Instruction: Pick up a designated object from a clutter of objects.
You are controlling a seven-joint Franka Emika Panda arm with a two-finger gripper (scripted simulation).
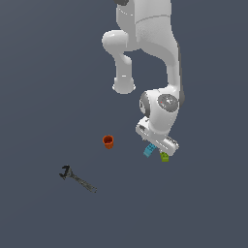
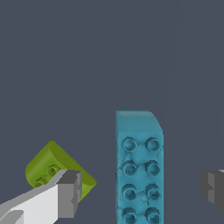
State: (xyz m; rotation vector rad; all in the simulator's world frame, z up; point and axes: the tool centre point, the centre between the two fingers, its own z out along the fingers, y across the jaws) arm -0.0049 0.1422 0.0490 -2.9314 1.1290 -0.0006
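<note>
The teal-blue studded brick (image 1: 149, 150) lies on the dark grey floor, partly under the arm's hand in the exterior view. In the wrist view the teal brick (image 2: 139, 175) sits between my two fingertips, studs facing the camera. My gripper (image 2: 142, 190) is open, one finger (image 2: 68, 192) on one side and the other finger (image 2: 213, 189) on the far side, neither touching the brick. The lime-green brick (image 2: 46, 168) lies close beside one finger, and it also shows in the exterior view (image 1: 164, 157). The gripper (image 1: 157, 147) is mostly hidden by the hand in the exterior view.
A small orange-red cup (image 1: 108, 141) stands toward the exterior view's left of the bricks. A dark grey wrench (image 1: 77, 178) lies further toward the left and nearer the camera. The white arm (image 1: 145, 43) rises behind the hand.
</note>
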